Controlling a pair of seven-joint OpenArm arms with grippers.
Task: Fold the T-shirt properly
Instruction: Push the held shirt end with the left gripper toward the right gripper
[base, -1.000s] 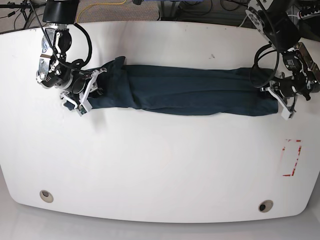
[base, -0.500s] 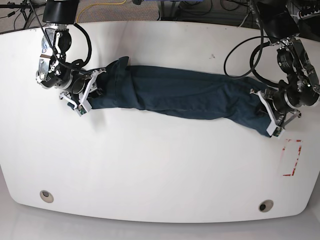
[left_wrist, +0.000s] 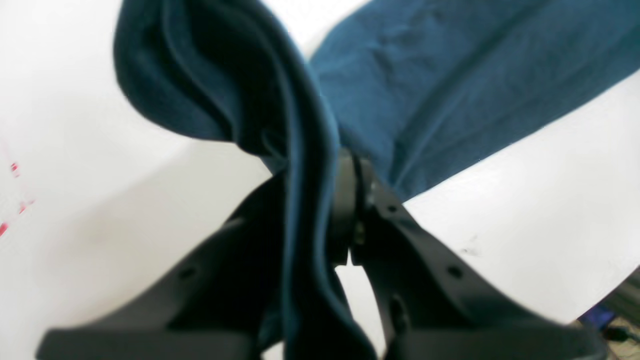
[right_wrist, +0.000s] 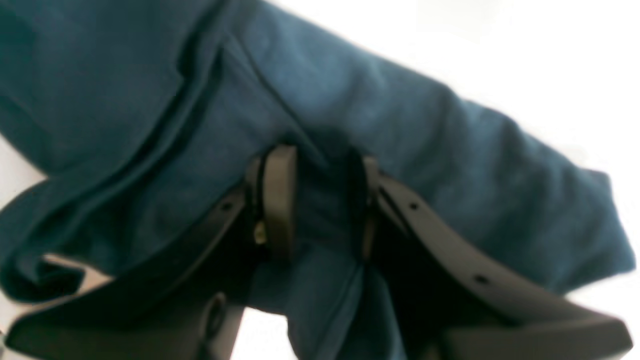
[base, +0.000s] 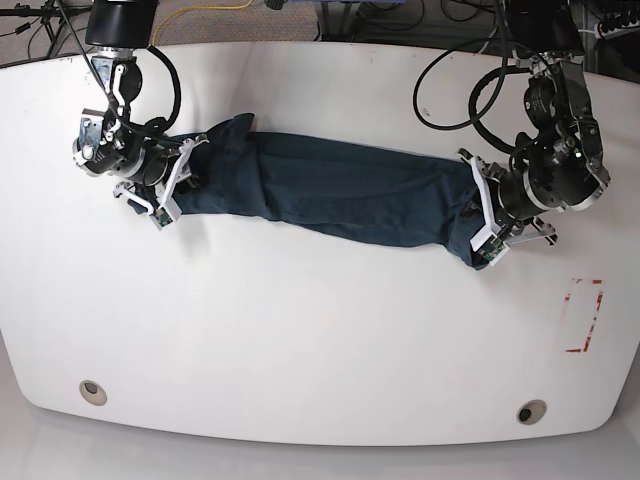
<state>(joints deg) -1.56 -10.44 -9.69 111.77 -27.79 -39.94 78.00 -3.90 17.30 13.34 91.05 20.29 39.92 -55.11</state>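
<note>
The T-shirt (base: 330, 190) lies as a long narrow band across the far half of the white surface (base: 300, 330), each end pinched in a claw. The left claw (left_wrist: 320, 200) is clamped nearly shut on one end, and the right claw (right_wrist: 315, 200) grips a thicker bunch. This looks like an inward fold; next, the left claw's end likely must be laid in toward the middle.

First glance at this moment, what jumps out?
The T-shirt, a long dark band across the back half of the white table, pinched at both ends. The left gripper clamps its end on the base view's right, and the right gripper grips the bunched end at that view's left. A red mark sits near the table's right edge.
</note>
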